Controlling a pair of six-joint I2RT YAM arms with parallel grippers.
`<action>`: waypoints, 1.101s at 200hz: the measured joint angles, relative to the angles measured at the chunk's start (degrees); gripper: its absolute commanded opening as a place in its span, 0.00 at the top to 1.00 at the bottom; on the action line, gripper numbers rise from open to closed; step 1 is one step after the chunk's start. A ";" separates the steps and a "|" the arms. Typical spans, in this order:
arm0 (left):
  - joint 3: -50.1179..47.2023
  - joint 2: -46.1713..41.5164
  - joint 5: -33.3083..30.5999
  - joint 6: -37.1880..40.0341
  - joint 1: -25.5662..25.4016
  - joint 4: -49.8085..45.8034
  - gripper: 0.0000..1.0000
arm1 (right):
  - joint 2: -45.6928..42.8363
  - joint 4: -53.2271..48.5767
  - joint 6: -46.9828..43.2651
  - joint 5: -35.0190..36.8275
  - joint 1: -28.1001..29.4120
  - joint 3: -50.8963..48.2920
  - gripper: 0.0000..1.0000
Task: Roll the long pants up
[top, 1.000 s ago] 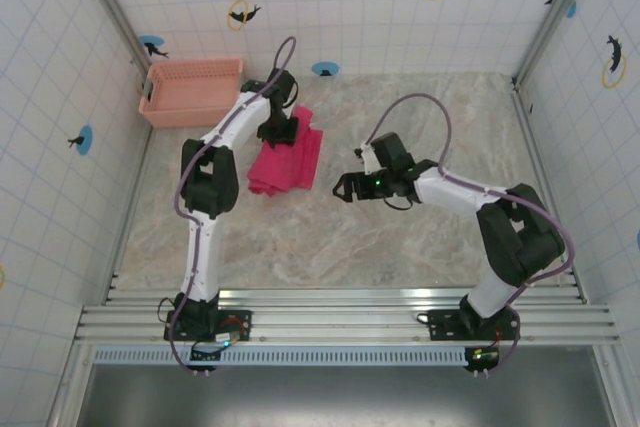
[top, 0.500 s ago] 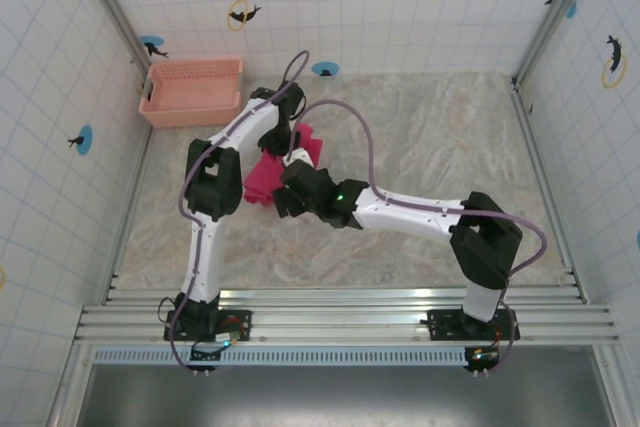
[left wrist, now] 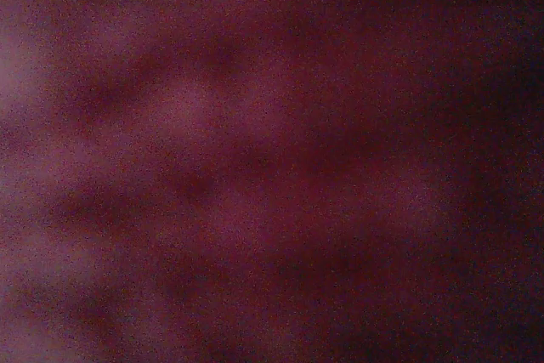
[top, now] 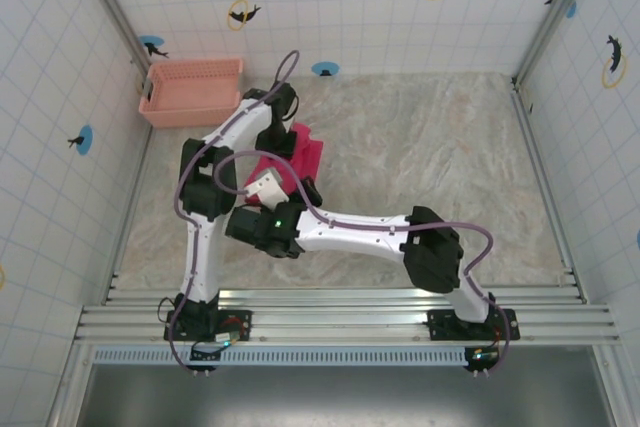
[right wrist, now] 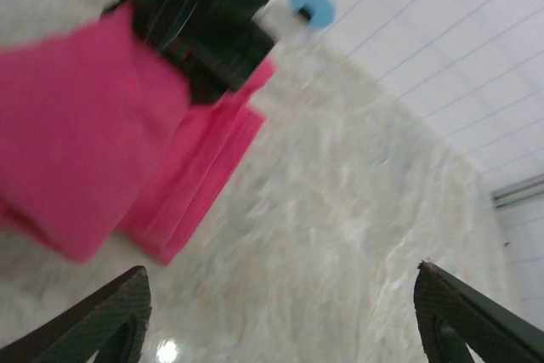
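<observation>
The long pants (top: 306, 152) lie as a folded magenta bundle on the marble table, left of centre. My left gripper (top: 280, 137) presses down onto their far end; its fingers are buried in the cloth. Dark magenta fabric (left wrist: 272, 159) covers the left wrist view. My right gripper (top: 262, 192) has reached across to the bundle's near right side. It stands open (right wrist: 280, 320), fingertips (right wrist: 119, 312) wide apart over bare table, with the pants (right wrist: 76, 150) and the black left gripper (right wrist: 204, 23) just ahead of it.
A pale pink lattice basket (top: 190, 87) stands at the back left against the tiled wall. Bare marble table (top: 440, 137) stretches to the right of the pants. The right arm's long link (top: 350, 232) lies across the table's near middle.
The right arm has swung from the table's middle far to the left, up to the near side of the pants. The left gripper has stayed on the pants' far end.
</observation>
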 measured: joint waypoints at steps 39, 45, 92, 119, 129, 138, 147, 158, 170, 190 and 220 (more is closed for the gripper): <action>-2.78 -1.62 3.23 -0.68 -0.04 1.38 1.00 | -8.55 11.04 7.32 -19.54 -10.69 -18.71 0.13; -2.99 -1.70 3.67 -0.85 0.13 1.55 1.00 | -9.27 12.22 8.52 -21.77 -12.13 -19.06 0.10; -4.24 -2.16 7.37 -1.81 1.33 2.86 1.00 | -13.29 24.39 14.99 -36.70 -14.73 -20.48 0.01; -4.76 -2.43 8.26 -2.73 1.36 3.54 1.00 | -12.26 24.76 18.21 -42.07 -14.45 -16.55 0.01; -4.92 -2.54 8.63 -2.78 1.36 3.67 1.00 | -11.65 24.52 19.52 -42.82 -14.19 -14.43 0.01; -5.05 -2.58 8.74 -2.80 1.36 3.80 1.00 | -11.17 24.50 20.50 -43.12 -13.84 -12.72 0.01; -5.31 -2.71 8.92 -2.86 1.36 4.07 1.00 | -10.23 23.82 21.27 -43.36 -13.44 -10.56 0.01; -5.73 -2.91 9.25 -3.02 1.36 4.48 1.00 | -8.00 22.88 22.05 -43.65 -13.09 -6.54 0.01; -6.25 -3.15 9.38 -3.19 1.36 4.92 1.00 | -5.07 22.58 22.95 -44.00 -12.74 -2.49 0.01; -7.19 -3.67 9.94 -3.41 1.36 5.64 1.00 | 0.07 20.98 24.17 -44.37 -12.59 2.82 0.00; -8.02 -4.09 10.60 -3.82 1.36 6.36 1.00 | 7.52 15.13 25.35 -42.97 -12.59 9.99 0.00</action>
